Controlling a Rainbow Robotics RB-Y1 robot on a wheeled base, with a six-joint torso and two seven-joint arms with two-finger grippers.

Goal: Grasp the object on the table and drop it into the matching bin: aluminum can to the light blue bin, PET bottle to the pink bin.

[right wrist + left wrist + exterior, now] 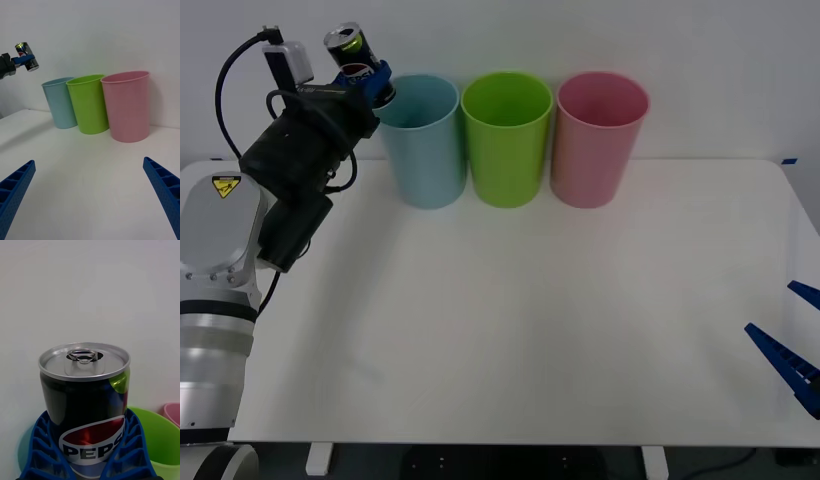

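A small dark aluminum can [352, 52] with a silver pull-tab top is held in the air, tilted, by my left gripper [368, 80], shut on it. It hangs just left of and above the rim of the light blue bin [422, 140]. The left wrist view shows the can [85, 405] upright between blue ribbed fingers [45, 450]. The right wrist view shows the can [25, 56] left of the light blue bin [60, 102] and a little higher than its rim, with the pink bin [127, 107] closest. The pink bin [598, 135] stands rightmost in the row. My right gripper [795, 335] waits open at the table's right edge.
A lime green bin [506, 135] stands between the light blue and pink bins at the back of the white table [530, 330]. A white wall rises right behind the bins. The left arm's black body and cables [300, 160] hang over the table's back left corner.
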